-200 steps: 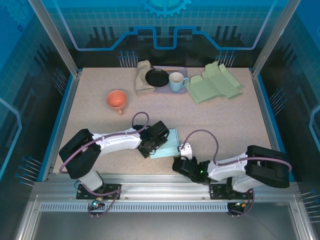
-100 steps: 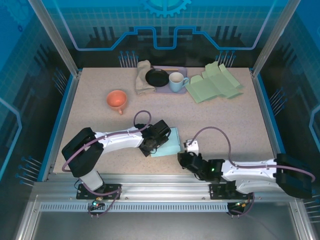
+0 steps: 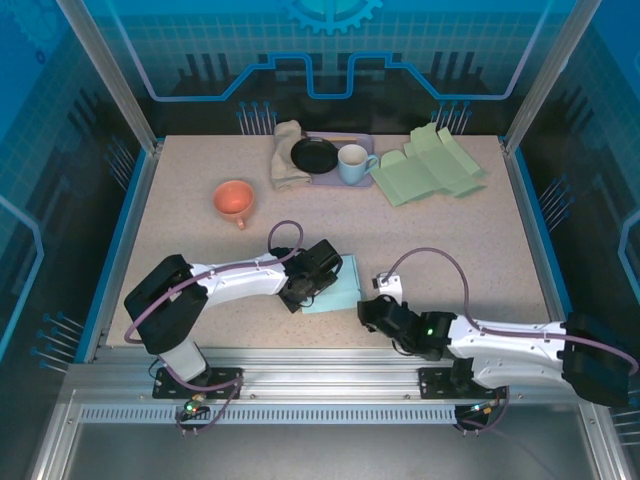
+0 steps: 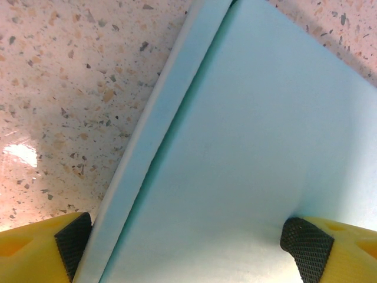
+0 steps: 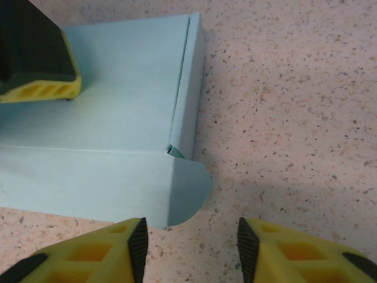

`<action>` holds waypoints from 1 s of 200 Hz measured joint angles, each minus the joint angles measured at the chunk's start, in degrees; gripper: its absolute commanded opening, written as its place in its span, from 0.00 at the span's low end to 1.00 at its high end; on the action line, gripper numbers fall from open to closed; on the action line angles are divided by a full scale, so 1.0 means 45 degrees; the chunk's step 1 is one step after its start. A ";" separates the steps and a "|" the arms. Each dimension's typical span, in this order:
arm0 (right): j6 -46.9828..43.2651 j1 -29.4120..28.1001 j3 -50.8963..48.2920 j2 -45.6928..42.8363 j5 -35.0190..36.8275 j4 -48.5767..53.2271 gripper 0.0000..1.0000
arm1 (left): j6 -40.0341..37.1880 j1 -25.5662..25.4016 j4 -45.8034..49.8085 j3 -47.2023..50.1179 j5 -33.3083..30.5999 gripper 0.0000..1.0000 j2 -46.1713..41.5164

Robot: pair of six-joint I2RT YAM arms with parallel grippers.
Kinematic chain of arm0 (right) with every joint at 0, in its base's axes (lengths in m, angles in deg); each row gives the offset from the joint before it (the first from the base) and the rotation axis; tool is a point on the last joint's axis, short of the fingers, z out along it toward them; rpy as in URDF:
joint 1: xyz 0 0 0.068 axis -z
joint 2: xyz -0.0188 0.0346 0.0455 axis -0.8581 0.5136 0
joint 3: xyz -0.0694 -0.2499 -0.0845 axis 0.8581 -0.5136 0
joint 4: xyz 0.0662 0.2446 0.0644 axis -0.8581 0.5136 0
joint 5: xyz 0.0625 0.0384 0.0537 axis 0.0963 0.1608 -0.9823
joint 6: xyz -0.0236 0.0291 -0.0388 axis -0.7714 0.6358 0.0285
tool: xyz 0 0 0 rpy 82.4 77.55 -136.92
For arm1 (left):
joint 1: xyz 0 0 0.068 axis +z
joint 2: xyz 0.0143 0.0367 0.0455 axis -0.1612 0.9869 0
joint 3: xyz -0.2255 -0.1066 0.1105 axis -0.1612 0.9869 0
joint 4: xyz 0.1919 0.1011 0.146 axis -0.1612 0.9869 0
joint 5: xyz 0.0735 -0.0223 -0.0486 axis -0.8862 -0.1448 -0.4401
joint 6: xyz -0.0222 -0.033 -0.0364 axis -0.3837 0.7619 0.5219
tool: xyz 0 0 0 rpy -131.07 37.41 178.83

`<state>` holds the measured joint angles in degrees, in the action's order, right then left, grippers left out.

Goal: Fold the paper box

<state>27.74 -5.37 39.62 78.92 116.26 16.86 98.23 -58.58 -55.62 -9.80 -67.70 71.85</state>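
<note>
L gripper (image 4: 188, 243) wide open over flat pale-blue paper box (image 5: 112, 118), holding nothing. R gripper (image 5: 191, 242) half open, empty, by box's flap (image 5: 187, 184).

Matt paper box (image 5: 106, 135), speckled table (image 5: 294, 88)
The card is smooth; the tabletop glints slightly; the black finger pads (image 4: 305, 240) are cross-hatched.

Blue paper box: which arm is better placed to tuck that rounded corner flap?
Right, probably. The open right tool faces the rounded flap on the blue paper box; the left tool rests spread on the top panel.
</note>
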 measured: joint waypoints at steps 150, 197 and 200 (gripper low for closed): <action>-0.0427 0.1972 0.0243 0.2545 -0.4255 -0.2705 0.38 | -0.0049 0.0000 0.0000 0.0000 0.0000 0.88 0.0000; -0.0432 0.1982 0.0238 0.2370 -0.4221 -0.2574 0.36 | -0.0049 0.0000 -0.0005 0.0000 0.0000 0.88 0.0000; -0.0432 0.1982 0.0238 0.2361 -0.4221 -0.2569 0.36 | -0.0049 0.0000 -0.0005 0.0000 0.0005 0.88 0.0000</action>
<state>25.79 3.55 40.69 89.55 97.26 5.30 98.01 -58.58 -55.64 -9.80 -67.68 71.85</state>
